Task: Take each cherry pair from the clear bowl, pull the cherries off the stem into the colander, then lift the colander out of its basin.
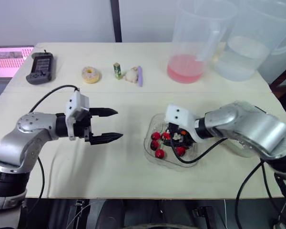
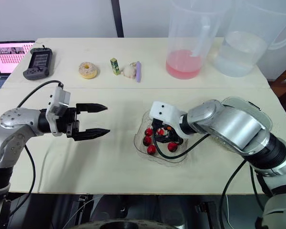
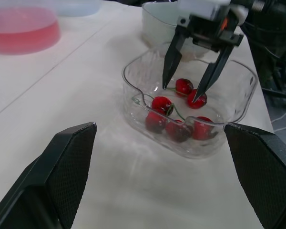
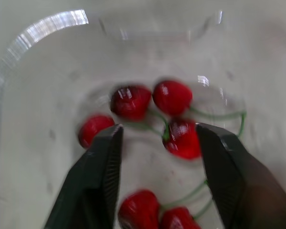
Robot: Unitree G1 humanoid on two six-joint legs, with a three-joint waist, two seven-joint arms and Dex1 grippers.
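The clear bowl point(image 1: 151, 125) sits right of the table's centre and holds several red cherries point(image 1: 159, 153) on green stems. My right gripper point(image 1: 174, 138) reaches down into it, half open and closing, its fingertips point(image 3: 166, 85) on either side of one cherry point(image 4: 181, 138) and its stem. My left gripper point(image 1: 119, 124) hovers open and empty over the table, to the left of the bowl and pointing at it. A pale bowl point(image 3: 155, 21), perhaps the colander in its basin, stands just beyond the clear bowl, mostly hidden under my right arm.
At the back right stand a pitcher of pink liquid point(image 1: 186, 67) and a pitcher of water point(image 1: 240, 57). Along the back lie a donut point(image 1: 90, 74), a small green box point(image 1: 117, 70), a purple-and-white item point(image 1: 135, 75), a handheld device point(image 1: 40, 67) and a laptop screen point(image 1: 9, 59).
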